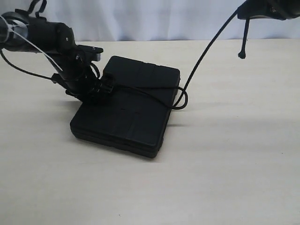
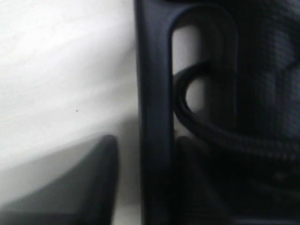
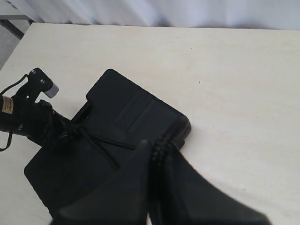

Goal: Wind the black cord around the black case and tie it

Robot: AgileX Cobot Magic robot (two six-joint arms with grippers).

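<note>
The black case [image 1: 126,112] lies flat on the table. My left gripper [image 1: 99,89] sits at its handle edge. In the left wrist view that gripper [image 2: 147,140] stands open astride the handle bar [image 2: 154,93], with a strip of table showing between one finger [image 2: 89,183] and the bar. The black cord [image 2: 206,131] curls through the handle cut-out. From there the cord [image 1: 145,91] crosses the lid, loops off the far edge [image 1: 180,101] and climbs to my right gripper [image 1: 251,11], high up. That gripper [image 3: 157,143] is shut on the cord [image 3: 161,154]. A knotted tip [image 1: 242,54] dangles below it.
The pale table [image 1: 225,164] stretches around the case, and a white curtain [image 1: 154,18] hangs behind it. My left arm [image 1: 42,35] comes in low from the left, with its own glossy cables.
</note>
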